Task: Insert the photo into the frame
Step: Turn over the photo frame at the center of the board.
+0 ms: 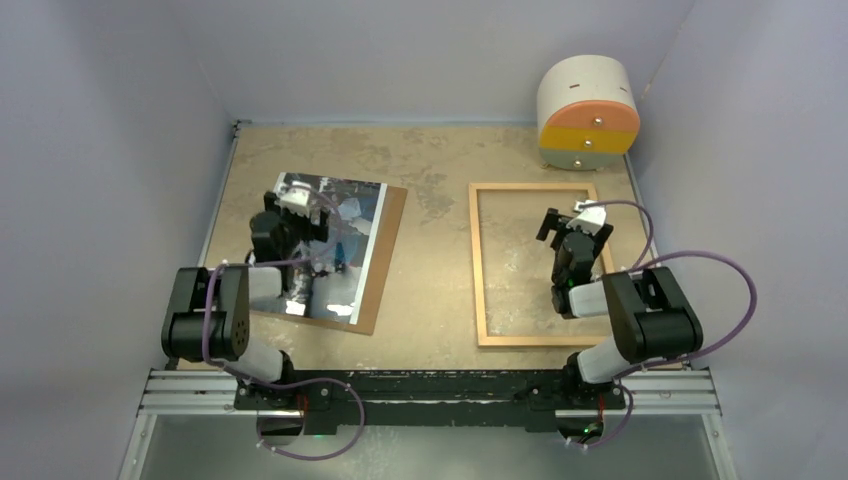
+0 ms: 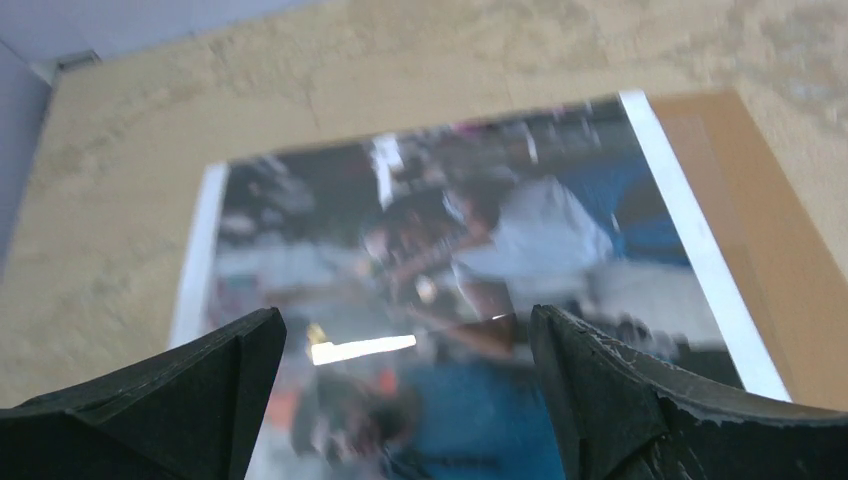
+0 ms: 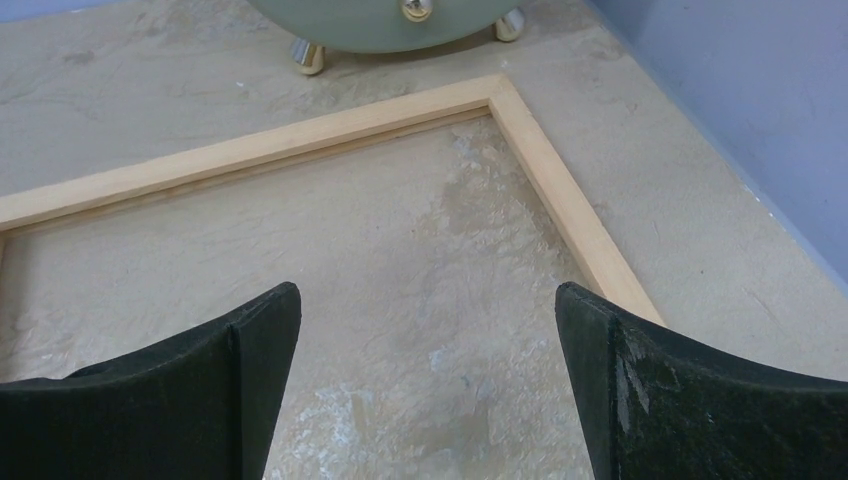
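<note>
The photo (image 1: pixel 345 245) lies face up on a brown backing panel (image 1: pixel 388 255) at the left of the table. It fills the left wrist view (image 2: pixel 480 250), blurred, with a white edge. My left gripper (image 1: pixel 288 205) is open above the photo, its jaws wide apart in the left wrist view (image 2: pixel 405 370) with nothing between them. The light wooden frame (image 1: pixel 477 260) lies flat at the right. My right gripper (image 1: pixel 575 222) is open over the frame's inside, near its right rail (image 3: pixel 560 200), and holds nothing.
A round white box with orange and yellow bands (image 1: pixel 588 112) stands at the back right, just beyond the frame; its feet show in the right wrist view (image 3: pixel 310 55). Walls close in the table on three sides.
</note>
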Robot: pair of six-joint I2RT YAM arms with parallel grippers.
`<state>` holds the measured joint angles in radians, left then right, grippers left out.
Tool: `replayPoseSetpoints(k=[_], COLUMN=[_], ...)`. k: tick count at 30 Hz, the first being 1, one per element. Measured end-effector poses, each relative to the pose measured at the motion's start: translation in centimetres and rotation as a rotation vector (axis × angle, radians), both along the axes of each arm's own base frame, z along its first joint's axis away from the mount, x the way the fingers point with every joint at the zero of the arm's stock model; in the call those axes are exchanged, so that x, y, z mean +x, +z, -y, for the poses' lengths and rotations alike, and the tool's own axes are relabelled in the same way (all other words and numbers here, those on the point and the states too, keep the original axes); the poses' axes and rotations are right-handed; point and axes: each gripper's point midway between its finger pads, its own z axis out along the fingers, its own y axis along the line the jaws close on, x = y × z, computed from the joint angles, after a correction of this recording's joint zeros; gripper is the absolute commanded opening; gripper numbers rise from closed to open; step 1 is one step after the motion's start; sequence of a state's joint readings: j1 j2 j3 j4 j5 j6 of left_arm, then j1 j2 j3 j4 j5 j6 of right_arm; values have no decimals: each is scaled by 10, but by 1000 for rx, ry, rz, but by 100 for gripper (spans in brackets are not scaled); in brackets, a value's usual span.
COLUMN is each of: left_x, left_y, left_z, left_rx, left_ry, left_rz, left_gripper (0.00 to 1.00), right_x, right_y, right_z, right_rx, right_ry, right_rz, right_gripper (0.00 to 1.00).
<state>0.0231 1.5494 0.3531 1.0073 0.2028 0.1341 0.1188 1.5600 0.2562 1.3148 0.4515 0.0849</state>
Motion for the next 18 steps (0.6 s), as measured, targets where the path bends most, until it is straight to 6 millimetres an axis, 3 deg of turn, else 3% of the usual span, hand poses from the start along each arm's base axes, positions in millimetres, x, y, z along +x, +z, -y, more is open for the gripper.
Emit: replayPoseSetpoints(k=[3,6,9,14,18], left_x=[29,47,50,57,56], left_y=[35,79,100,101,94], left_z=[-6,-15,-29,-42,-38], left_rx=[12,9,-5,-42,-72], left_ry=[-12,-25,-22,-29,-59], left_rz=[-16,1,-27,-207,-324], left_gripper=[100,100,100,96,96], right_x=[8,49,77,63,49], right_y=[6,35,52,16,-7], right_z=[5,16,17,-7,-65], right_rx=[39,153,256,299,281], right_ry=[-64,-232,-331,-229,-40], right_rz=[-64,-112,-145,-320,-446], right_gripper=[99,99,99,99,99])
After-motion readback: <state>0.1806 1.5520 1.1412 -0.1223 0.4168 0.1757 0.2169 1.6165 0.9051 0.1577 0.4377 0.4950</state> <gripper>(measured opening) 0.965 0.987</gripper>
